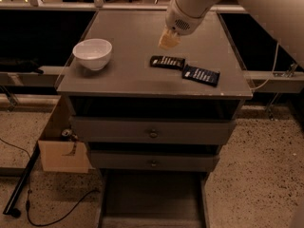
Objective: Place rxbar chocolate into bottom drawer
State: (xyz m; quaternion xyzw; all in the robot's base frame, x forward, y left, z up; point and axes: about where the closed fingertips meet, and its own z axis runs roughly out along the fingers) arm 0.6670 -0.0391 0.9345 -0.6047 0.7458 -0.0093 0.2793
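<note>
The hand [169,40], state I cannot tell, hangs above the flat black-brown wrapped bar [167,61]; probably light, slippery; pinch its long edges.

Nothing legible from here: the rxbar chocolate [167,61] and the navy bar [201,75] beside it carry pale lettering I cannot make out. The gripper [169,41] hangs just above and behind the rxbar chocolate.
</note>
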